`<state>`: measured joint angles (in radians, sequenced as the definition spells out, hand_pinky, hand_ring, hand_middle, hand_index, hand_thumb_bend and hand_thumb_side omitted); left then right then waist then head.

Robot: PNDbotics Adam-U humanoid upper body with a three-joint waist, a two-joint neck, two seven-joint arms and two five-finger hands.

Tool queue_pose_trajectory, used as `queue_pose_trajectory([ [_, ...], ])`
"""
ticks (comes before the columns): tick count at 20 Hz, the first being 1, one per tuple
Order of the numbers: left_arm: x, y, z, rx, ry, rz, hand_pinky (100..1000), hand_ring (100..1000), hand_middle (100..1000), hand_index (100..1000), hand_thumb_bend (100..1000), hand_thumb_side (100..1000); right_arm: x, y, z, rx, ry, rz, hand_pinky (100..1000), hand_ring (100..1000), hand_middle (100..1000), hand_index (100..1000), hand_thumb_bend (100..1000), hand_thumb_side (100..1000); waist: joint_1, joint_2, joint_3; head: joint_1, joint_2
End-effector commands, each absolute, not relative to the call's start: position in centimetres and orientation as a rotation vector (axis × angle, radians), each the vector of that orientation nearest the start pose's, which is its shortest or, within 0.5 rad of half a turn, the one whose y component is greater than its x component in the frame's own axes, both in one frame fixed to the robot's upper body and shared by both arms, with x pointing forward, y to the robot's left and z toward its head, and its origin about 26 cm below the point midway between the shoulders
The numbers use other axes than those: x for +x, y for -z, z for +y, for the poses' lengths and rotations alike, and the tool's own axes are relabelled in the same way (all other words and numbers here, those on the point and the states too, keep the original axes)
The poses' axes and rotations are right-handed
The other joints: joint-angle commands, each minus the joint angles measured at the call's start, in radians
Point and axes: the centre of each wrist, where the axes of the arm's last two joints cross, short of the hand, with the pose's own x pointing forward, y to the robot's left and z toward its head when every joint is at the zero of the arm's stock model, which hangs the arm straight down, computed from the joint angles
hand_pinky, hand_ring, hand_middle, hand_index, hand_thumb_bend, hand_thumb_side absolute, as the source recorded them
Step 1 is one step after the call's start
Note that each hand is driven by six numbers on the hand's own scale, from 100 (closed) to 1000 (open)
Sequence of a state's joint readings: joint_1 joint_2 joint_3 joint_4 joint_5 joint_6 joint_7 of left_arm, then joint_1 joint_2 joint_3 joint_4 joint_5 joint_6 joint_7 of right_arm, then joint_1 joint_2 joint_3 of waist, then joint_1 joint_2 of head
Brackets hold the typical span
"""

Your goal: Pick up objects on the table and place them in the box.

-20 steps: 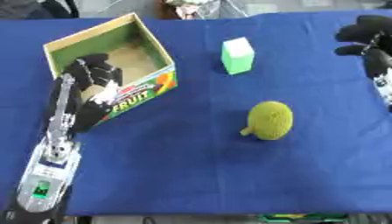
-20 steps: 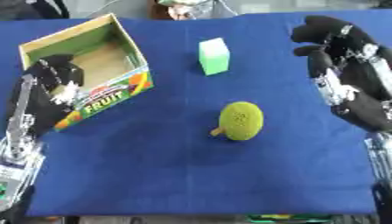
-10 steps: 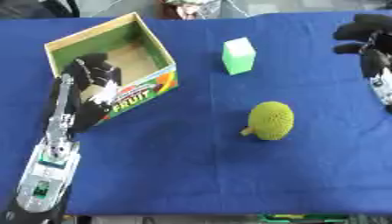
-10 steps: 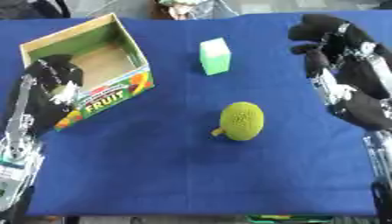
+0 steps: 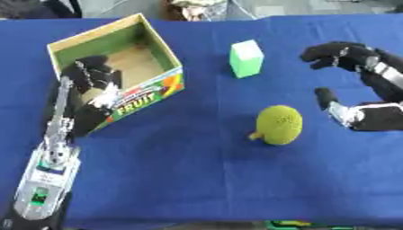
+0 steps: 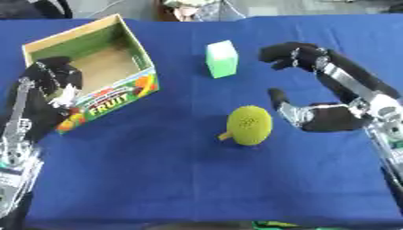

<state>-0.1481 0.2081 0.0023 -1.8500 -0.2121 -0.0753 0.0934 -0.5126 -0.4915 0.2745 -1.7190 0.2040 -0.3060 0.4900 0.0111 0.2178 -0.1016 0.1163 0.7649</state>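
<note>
The right hand (image 6: 319,114) hovers open just right of the bumpy yellow-green fruit (image 6: 249,125) on the blue surface (image 6: 157,179), thumb toward it, not touching. The left hand (image 5: 91,87) curls over the near wall of the cardboard box (image 5: 150,42). A green block (image 5: 246,58) stands beyond the fruit.

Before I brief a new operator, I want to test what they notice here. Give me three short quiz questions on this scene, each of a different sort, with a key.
1. True or false: the block lies inside the box.
2. Which is nearest the right hand? A) the box B) the fruit C) the block
3. Fill in: the left hand rests at the box's ____ corner.

Key: 1 false, the block stands on the cloth. 2 B. 3 near-left.
</note>
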Motion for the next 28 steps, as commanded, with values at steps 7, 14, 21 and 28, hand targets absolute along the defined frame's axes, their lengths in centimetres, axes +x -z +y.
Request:
queue_pose_trajectory([
  [7,29.9,-11.9,26.5,0.375,0.291,-2.089,552,580,575,751,296,424,38.0,-17.6,-23.0,-0.221,-1.894,-1.862,846,898,864,939,100,435,-0.004,-0.018,0.006,-0.002,0.005],
  [14,29.9,-11.9,26.5,0.374,0.294,-2.090,552,580,575,752,297,424,39.4,-16.3,-23.0,-0.281,-2.060,-1.734,853,901,871,944,100,486,-0.003,-0.018,0.009,-0.003,0.005],
  [21,29.9,-11.9,26.4,0.372,0.295,-2.090,552,580,575,752,299,424,40.0,-15.7,-23.2,-0.324,-2.114,-1.674,853,897,870,928,100,483,-0.002,-0.020,0.008,-0.003,0.005],
  [28,29.9,-11.8,26.4,0.372,0.294,-2.089,552,580,575,752,299,423,40.5,-15.4,-23.5,-0.388,-2.090,-1.666,832,866,831,812,100,202,0.000,-0.021,0.008,-0.004,0.005],
])
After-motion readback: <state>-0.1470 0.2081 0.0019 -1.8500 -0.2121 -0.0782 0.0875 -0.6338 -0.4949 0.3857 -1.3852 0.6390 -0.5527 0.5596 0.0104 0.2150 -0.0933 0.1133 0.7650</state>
